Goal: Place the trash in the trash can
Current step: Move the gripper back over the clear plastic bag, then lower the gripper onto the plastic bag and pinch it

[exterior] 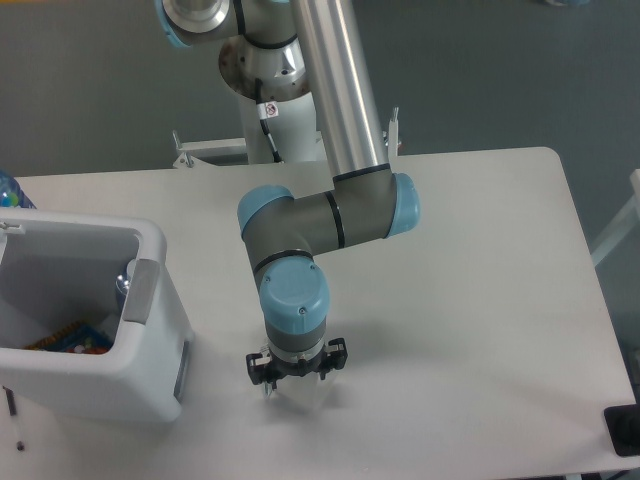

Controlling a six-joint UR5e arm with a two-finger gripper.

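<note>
Your gripper (296,378) hangs straight down over the table (480,300), to the right of the bin (150,370) and near its front corner. The wrapper (300,395) lies on the table directly under it, mostly hidden by the wrist, with only a pale translucent edge showing below the fingers. You cannot tell from this view whether the jaws are spread or closed on the wrapper. Inside the bin, at its bottom left, the bottle (72,340) shows its red-and-blue label. The bin sits at the table's left front, and the arm's base stands behind the table, up and to the right of it.
</note>
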